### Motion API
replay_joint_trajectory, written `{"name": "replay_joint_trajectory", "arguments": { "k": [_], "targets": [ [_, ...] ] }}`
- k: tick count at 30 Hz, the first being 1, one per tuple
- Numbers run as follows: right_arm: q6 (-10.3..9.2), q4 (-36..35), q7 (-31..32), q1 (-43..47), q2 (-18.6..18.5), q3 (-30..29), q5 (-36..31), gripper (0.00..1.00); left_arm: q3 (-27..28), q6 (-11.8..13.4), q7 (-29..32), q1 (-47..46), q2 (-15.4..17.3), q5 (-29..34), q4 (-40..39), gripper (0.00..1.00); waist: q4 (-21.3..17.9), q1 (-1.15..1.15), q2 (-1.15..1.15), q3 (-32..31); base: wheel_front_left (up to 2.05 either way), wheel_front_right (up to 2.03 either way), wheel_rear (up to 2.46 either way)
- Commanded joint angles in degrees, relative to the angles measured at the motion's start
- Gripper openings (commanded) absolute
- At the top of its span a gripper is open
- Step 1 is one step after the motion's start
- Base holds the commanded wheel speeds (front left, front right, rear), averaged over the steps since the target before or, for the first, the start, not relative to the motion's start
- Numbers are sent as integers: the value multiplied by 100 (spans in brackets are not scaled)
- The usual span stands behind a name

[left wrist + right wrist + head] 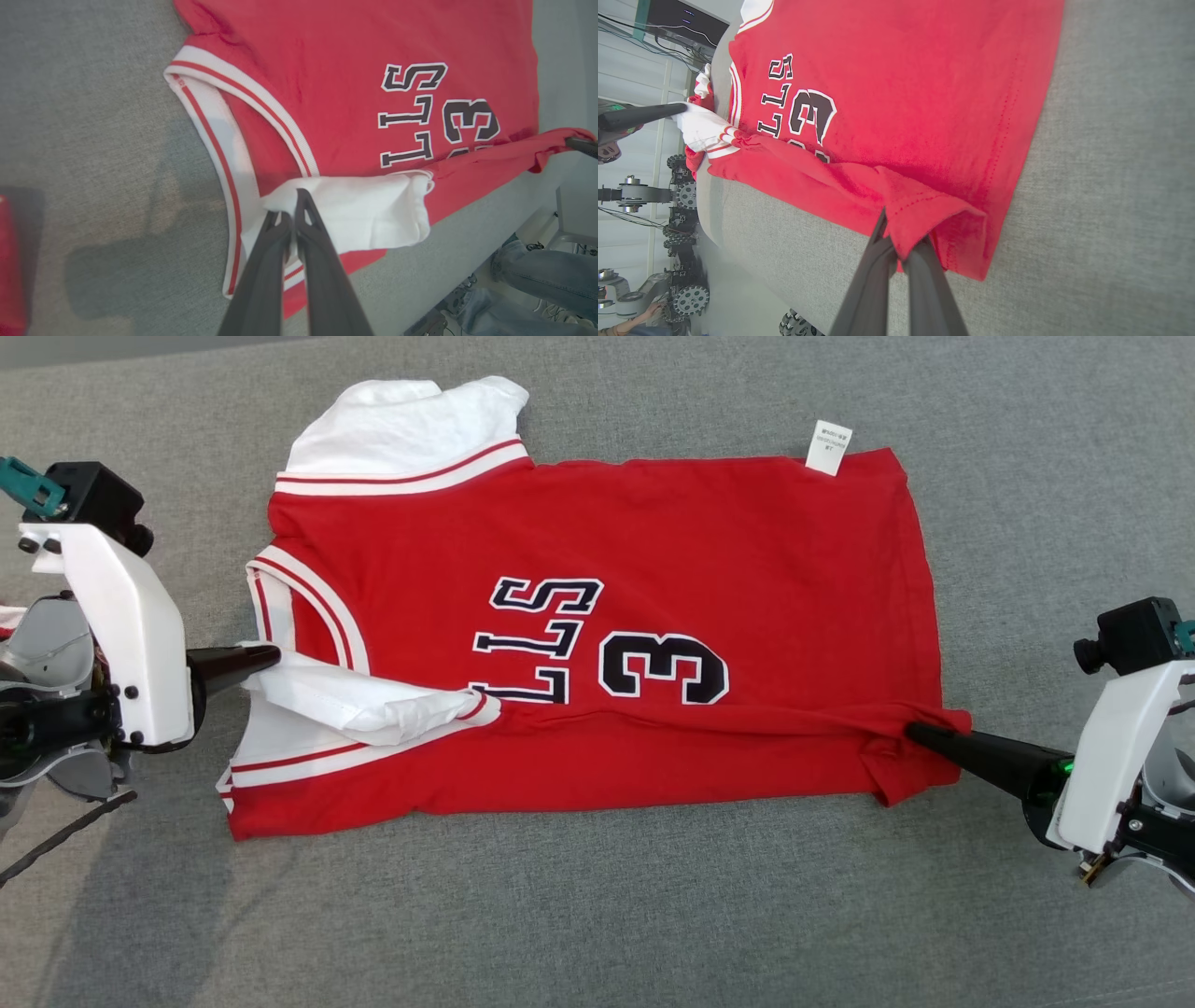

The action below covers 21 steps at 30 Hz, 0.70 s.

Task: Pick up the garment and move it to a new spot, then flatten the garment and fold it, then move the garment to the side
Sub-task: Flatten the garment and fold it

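At the left side of the garment [653,569], the left claw [269,659] was pressed closed on the white sleeve fold [355,700]. The right claw [920,734] was closed too, pinching the red hem corner [896,775]. The garment lay spread on the gray cloth surface [597,915].

A red jersey [653,551] lies on the gray cloth surface [597,915].

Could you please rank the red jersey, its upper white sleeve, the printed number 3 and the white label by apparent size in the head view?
1. red jersey
2. upper white sleeve
3. printed number 3
4. white label
All lie at similar distance, so the ranking holds.
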Motion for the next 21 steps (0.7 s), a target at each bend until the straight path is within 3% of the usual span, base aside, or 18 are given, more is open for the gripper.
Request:
{"name": "replay_joint_trajectory", "arguments": {
  "k": [1,6,7,8,9,10,21],
  "targets": [
    [6,44,-24,-46,45,-41,-43,0,0,-28,-1,-146,-67,-3,80,0,-3,0,0,8,0,0,0],
    [6,121,-34,-88,178,-110,-102,0,-70,-69,-77,-259,-294,96,365,0,-10,0,0,24,0,0,0],
    [6,138,-64,-96,204,-129,-121,14,-66,-89,-115,-280,-327,112,422,19,-12,0,0,21,0,0,0],
    [6,163,-93,-93,225,-149,-128,47,-66,-112,-150,-295,-351,128,481,87,-15,0,0,12,0,0,0],
    [6,183,-119,-86,246,-164,-140,91,-76,-122,-164,-310,-378,136,542,100,-17,0,0,0,0,0,0],
    [7,192,-144,-78,262,-192,-150,100,-86,-150,-172,-320,-400,142,586,100,-16,0,0,-16,0,0,0],
    [6,218,-854,203,225,-511,-361,100,80,-420,-817,-27,-362,258,677,100,62,0,0,-427,0,0,0]
  ]
}}
